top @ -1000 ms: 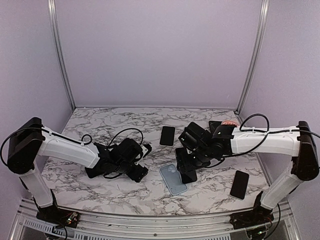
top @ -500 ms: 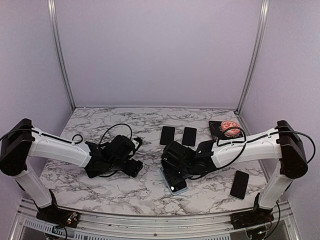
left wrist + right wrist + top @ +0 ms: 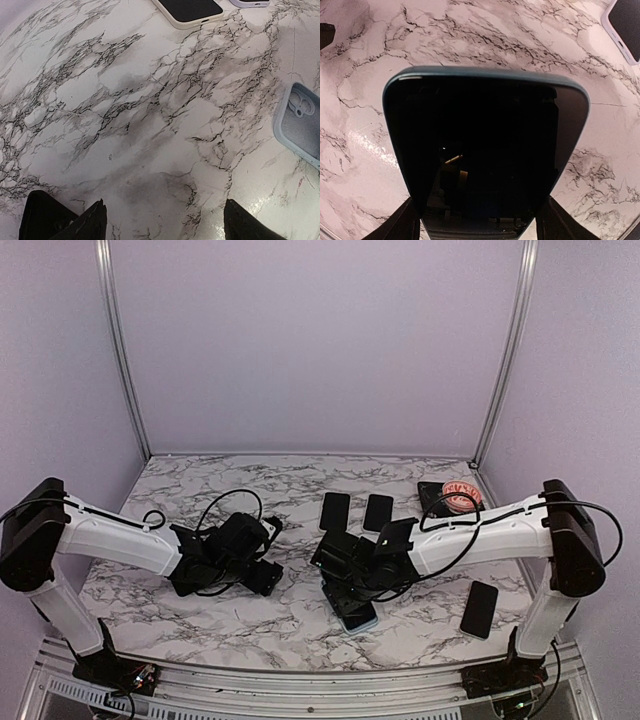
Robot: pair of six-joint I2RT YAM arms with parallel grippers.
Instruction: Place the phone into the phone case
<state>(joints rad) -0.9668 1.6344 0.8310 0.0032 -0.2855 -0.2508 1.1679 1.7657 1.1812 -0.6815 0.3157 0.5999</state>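
Phone (image 3: pixel 485 150), near end cropped between right jaws.

right pincer (image 3: pixel 345 596) moved left, phone (image 3: pixel 485 150) now over case (image 3: pixel 300 122)

The right gripper (image 3: pixel 348 592), clamped on the phone (image 3: pixel 485 150), hangs directly over the case (image 3: pixel 358 619), so you can't come in from above. Left of the case you have bare marble (image 3: pixel 150 125) up to the open-jawed left gripper (image 3: pixel 165 222). Behind the case a second phone (image 3: pixel 334 511) and a third phone (image 3: pixel 377 512) lie side by side. Well right of it lies a fourth phone (image 3: pixel 479 608).
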